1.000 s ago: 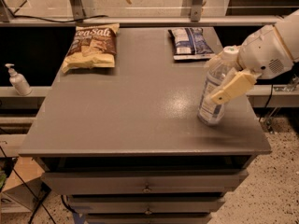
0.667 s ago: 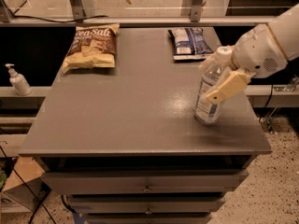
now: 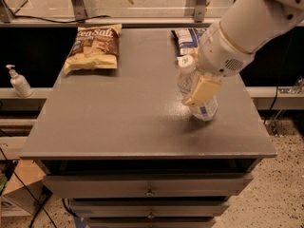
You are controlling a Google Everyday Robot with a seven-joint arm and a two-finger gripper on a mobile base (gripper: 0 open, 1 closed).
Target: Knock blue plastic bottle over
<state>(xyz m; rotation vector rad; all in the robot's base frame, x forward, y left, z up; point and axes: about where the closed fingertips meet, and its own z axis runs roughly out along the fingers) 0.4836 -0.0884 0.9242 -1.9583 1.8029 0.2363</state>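
**Bottle tipping near the right edge of the worktop, gripper against it**

Nearest the viewer is the front edge of a grey worktop [image 3: 118, 122], with a drawer [image 3: 149, 186] below it.

Further in, close to the right edge and about midway between front and back, stands the blue plastic bottle [image 3: 207, 109]. It is clear, with a white cap and a blue-and-white label. It is tilted, not upright: its cap leans toward the left and the far edge, and its base is on the worktop. The gripper [image 3: 202, 90] is pressed against the bottle's side, about halfway up, on the end of a thick white arm [image 3: 247, 27] that reaches in from the far right corner. Whether the gripper is wide or narrow cannot be told.

At the far right corner lies a blue snack bag [image 3: 187, 37], just behind the bottle's cap. At the far left corner lies a brown chip bag [image 3: 93, 46]. Off the left edge, on a lower ledge, stands a small white pump bottle [image 3: 19, 82].

Likely risks: if the push stops short, the bottle could rock back upright. A push too low could slide its base along instead of toppling it. Once down, the round bottle may roll off the nearby right edge.
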